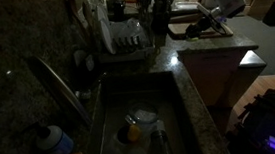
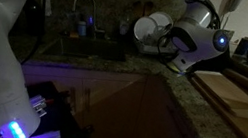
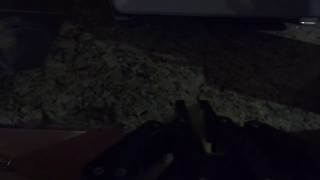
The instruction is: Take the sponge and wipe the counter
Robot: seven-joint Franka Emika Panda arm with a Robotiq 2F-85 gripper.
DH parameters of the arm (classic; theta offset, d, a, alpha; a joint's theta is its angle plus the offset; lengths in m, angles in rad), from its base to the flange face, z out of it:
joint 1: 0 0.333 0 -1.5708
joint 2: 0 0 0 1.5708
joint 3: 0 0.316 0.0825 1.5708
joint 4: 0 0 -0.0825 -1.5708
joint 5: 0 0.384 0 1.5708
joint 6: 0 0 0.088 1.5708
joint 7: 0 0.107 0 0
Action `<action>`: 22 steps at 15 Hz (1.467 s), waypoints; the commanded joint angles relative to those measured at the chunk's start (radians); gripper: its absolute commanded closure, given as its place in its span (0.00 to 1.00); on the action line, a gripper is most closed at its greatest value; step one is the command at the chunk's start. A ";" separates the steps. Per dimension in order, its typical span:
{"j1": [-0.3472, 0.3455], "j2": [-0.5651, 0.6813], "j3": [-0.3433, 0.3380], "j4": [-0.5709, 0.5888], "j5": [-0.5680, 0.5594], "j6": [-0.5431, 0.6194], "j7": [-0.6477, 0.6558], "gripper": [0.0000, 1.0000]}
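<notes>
The scene is very dark. In the wrist view my gripper (image 3: 192, 106) hangs low over the speckled granite counter (image 3: 100, 80). Its two dark fingers (image 3: 181, 115) stand close together. A thin pale yellow-green strip is squeezed between them, which looks like the sponge (image 3: 193, 124). In both exterior views the arm reaches down to the counter (image 1: 191, 54) (image 2: 205, 128) beside the wooden boards. There the gripper (image 1: 196, 27) (image 2: 171, 50) is a dark shape and the sponge cannot be made out.
A sink (image 1: 175, 109) holds an orange-yellow lump (image 1: 132, 132) and a pale dish. A dish rack with plates (image 1: 124, 38) (image 2: 151, 28) stands behind it, near a faucet (image 2: 83, 12). Wooden cutting boards (image 2: 241, 99) (image 1: 211, 27) lie next to the gripper. A blue-labelled bottle (image 1: 53, 141) stands at the sink's corner.
</notes>
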 commanded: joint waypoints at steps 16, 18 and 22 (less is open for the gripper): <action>0.075 0.140 -0.008 0.081 -0.209 0.153 0.272 0.35; 0.069 0.130 -0.006 0.077 -0.210 0.139 0.276 0.22; 0.051 0.095 -0.019 0.061 -0.239 0.102 0.271 0.00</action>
